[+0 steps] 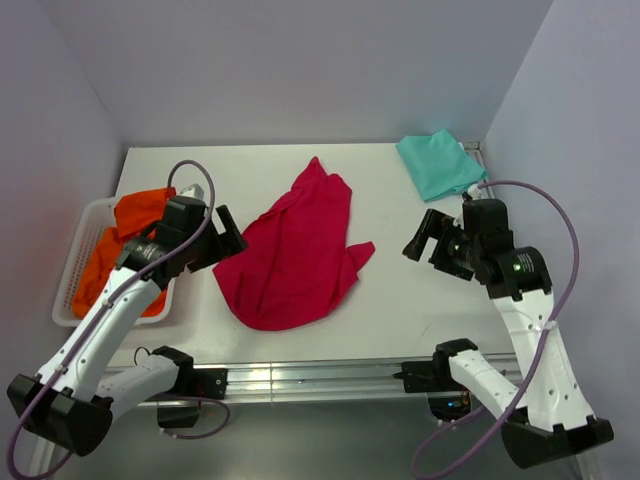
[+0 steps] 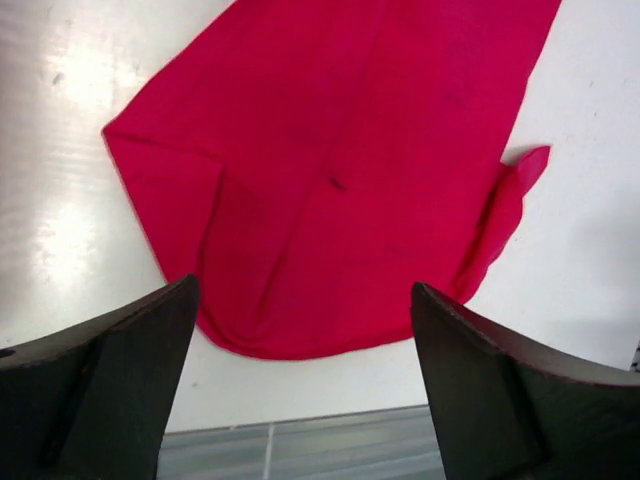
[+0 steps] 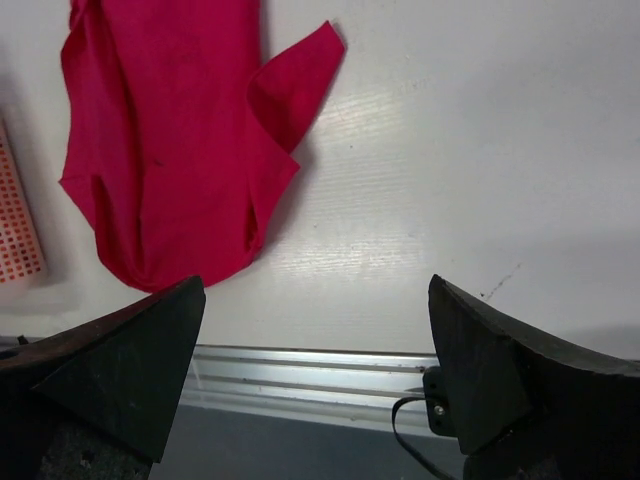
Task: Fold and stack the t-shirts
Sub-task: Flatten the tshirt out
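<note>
crimson t-shirt (image 1: 295, 250) lies crumpled mid tabletop (image 1: 400, 310). it's roughly flat, bunched narrow at the far end, with one sleeve (image 1: 358, 254) flicked out to the right. teal t-shirt (image 1: 437, 165) sits in the far right corner and looks folded. orange garments (image 1: 135, 215) are heaped in the white slatted basket (image 1: 72, 280) at the left edge.

left fingers (image 2: 120, 380) are spread wide and empty, hanging at the crimson shirt's left edge. right fingers (image 3: 500, 370) are also wide and empty, over bare tabletop just beside the sleeve.

handling, my read: thin soft knit, light, no stiffness. it drapes and drags, and the layers likely cling. pinch edges or corners, not the middle, or you catch both layers plus a fold. best holds look like the left corner (image 2: 115, 135) for the left fingers and the loose sleeve for the right. pull the two apart to flatten before folding.

room: there's open tabletop right of the shirt and between it and the teal one, probably enough to spread. the left side is tighter, with the basket near the left fingers. the near edge ends at the aluminium rail (image 1: 300, 378) and the rounded hem (image 2: 290, 345) lies near it, so don't drag toward you or cloth may hang off. walls (image 1: 300, 70) close in on three sides, so keep swings low and inward.
</note>
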